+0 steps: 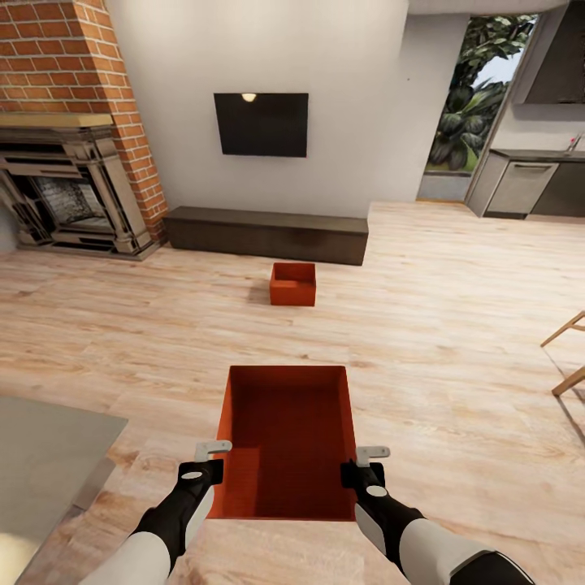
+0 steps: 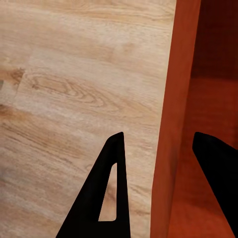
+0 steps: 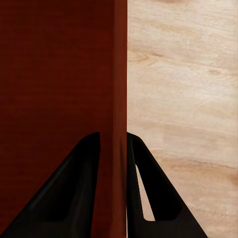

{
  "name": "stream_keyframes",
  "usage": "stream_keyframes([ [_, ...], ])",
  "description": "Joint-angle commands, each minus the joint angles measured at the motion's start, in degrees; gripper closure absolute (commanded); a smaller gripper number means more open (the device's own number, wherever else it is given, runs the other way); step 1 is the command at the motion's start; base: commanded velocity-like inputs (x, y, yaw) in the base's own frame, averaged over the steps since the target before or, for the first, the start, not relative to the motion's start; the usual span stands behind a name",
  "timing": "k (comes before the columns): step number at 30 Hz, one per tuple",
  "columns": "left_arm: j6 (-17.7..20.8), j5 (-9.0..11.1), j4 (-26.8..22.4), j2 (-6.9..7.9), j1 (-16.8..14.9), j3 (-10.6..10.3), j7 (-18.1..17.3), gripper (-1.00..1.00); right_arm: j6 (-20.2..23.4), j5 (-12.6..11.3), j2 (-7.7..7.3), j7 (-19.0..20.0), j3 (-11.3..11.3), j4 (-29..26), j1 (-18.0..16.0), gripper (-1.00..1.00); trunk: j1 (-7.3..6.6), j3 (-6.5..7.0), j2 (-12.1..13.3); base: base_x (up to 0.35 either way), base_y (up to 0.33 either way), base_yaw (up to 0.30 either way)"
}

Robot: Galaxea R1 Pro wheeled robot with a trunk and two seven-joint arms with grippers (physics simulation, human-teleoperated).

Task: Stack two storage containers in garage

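near storage container (image 1: 286, 443) is held up off the light wood floor (image 1: 455, 325) btwn both arms; right gripper (image 3: 113, 144) is pinched tight on its side wall, left gripper (image 2: 158, 144) straddles the opposite wall w/ jaws wide, not touching. 2nd storage container (image 1: 292, 284) rests farther off, near the dark bench (image 1: 266, 234) under the tv (image 1: 261, 123).

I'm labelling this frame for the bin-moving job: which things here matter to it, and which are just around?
Part of the job:
- near bin, its side walls straddled by the left end effector and right end effector
- far bin, on the wood floor

Just around:
- fireplace
- TV
- bench
- grey rug
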Motion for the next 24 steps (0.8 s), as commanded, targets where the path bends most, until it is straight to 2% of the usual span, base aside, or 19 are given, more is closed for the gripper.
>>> stream_keyframes([
  [1,0.4,-0.7,-0.1,-0.05,0.0,0.4,0.1,1.0,-0.3,-0.6,0.0,-0.2,-0.2,0.1,-0.1,1.0,0.02,0.01,-0.1,0.0,0.0,0.0],
  [24,0.4,-0.7,0.0,-0.05,0.0,0.5,0.1,1.0,-0.3,-0.6,-0.05,-0.2,-0.2,0.1,-0.1,1.0,0.02,1.97,-0.1,0.0,0.0,0.0],
])
